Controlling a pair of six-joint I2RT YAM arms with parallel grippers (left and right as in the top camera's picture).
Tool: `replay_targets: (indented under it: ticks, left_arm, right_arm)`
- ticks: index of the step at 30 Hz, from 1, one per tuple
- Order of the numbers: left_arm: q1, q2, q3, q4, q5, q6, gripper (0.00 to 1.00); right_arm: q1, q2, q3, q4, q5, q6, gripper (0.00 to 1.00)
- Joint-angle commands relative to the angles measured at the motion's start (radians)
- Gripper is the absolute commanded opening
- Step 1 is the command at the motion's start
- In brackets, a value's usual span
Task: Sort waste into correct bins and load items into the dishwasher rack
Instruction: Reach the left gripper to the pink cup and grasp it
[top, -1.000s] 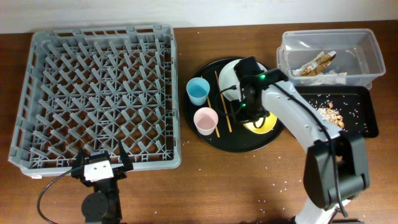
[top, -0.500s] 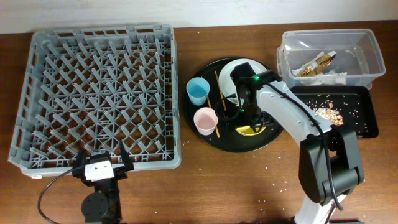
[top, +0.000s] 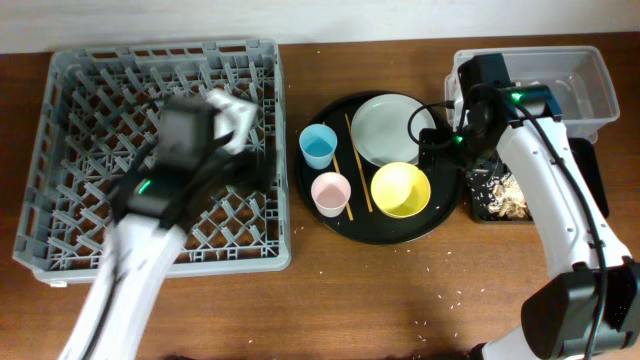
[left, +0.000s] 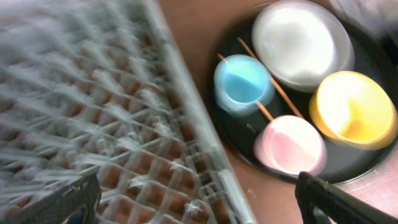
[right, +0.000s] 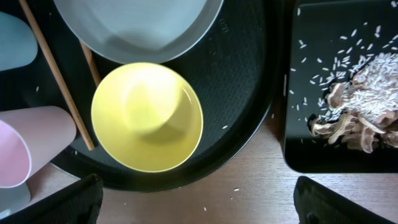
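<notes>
Dish loading is apparently getting under way. The left gripper (left: 199, 180), jaws spread wide and holding nothing, is hanging over the dishwasher rack (top: 80, 120) to the left of the round serving tray (top: 385, 232), and its arm is showing only as a blur from overhead. The right gripper (right: 199, 183), equally spread and empty, is hovering above the tray's right rim, beside the yellow bowl (top: 400, 190).

The blue cup (top: 319, 146), sitting at the tray's left edge nearest the rack, is looking like the likeliest first pick. Doing it well probably means coming straight down over the cup, closing on its wall and lifting clear before crossing to the rack. The chopsticks (right: 57, 76) are lying just beside it toward the tray's middle and could be dragged along. The right arm is best kept off the tray's left half meanwhile (two arms are sharing one crowded tray).

Sitting on the tray are one white plate (top: 390, 130) on the far side, one yellow bowl, two cups (the blue one and a pink cup (top: 331, 192)) and two chopsticks. Lying right of the tray are two bins, one clear tub (top: 585, 85) and one black bin (right: 301, 130). The black bin is holding one heap of food scraps (right: 364, 115) with loose grains around it, while the tub is holding some wrappers. One rack is standing on the surface (top: 400, 290).
</notes>
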Motion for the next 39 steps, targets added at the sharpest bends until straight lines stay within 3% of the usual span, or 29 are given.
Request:
replay_targets:
  ticks: [1, 2, 3, 4, 7, 9, 12, 16, 25, 32, 34, 35, 39]
  left_arm:
    - [-0.102, 0.219, 0.117, 0.009, 0.151, -0.018, 0.99]
    - [-0.119, 0.268, 0.118, 0.04, 0.205, -0.018, 0.99]
    - [-0.137, 0.301, 0.127, 0.065, 0.236, -0.018, 0.83]
    - [-0.163, 0.319, 0.141, 0.076, 0.225, -0.035, 0.82]
    - [-0.264, 0.346, 0.145, 0.077, 0.032, -0.312, 0.83]
    - [-0.342, 0.401, 0.145, 0.076, -0.071, -0.435, 0.79]
    - [-0.433, 0.494, 0.145, 0.064, -0.244, -0.557, 0.58]
    - [-0.437, 0.516, 0.146, 0.064, -0.249, -0.572, 0.46]
    - [-0.346, 0.454, 0.172, -0.027, -0.267, -0.572, 0.48]
    - [-0.307, 0.514, 0.172, -0.048, -0.235, -0.576, 0.46]
    - [-0.274, 0.563, 0.172, -0.05, -0.144, -0.576, 0.2]
    - [-0.256, 0.587, 0.172, -0.052, -0.079, -0.576, 0.15]
    - [-0.223, 0.615, 0.172, -0.052, -0.005, -0.575, 0.15]
  right_arm:
    - [-0.005, -0.005, 0.01, 0.002, 0.005, 0.005, 0.99]
    - [-0.005, -0.005, 0.01, 0.002, 0.006, 0.005, 0.99]
    - [-0.005, -0.005, 0.01, 0.002, 0.006, 0.005, 0.98]
    - [-0.005, -0.005, 0.01, 0.002, 0.006, 0.005, 0.99]
    - [-0.005, -0.005, 0.01, -0.001, 0.005, 0.005, 0.98]
    - [-0.004, -0.005, 0.01, -0.006, 0.005, 0.006, 0.99]
    - [-0.004, -0.005, 0.01, -0.018, 0.005, 0.005, 0.98]
    - [-0.004, -0.005, 0.01, -0.018, 0.005, 0.005, 0.99]
    - [-0.004, -0.005, 0.009, -0.023, 0.005, 0.005, 0.98]
    - [-0.004, -0.005, 0.009, -0.036, 0.005, 0.006, 0.98]
    - [-0.004, -0.005, 0.009, -0.036, 0.005, 0.005, 0.98]
    - [-0.004, -0.005, 0.008, -0.036, 0.005, 0.005, 0.98]
    - [-0.004, -0.005, 0.009, -0.035, 0.006, 0.005, 0.99]
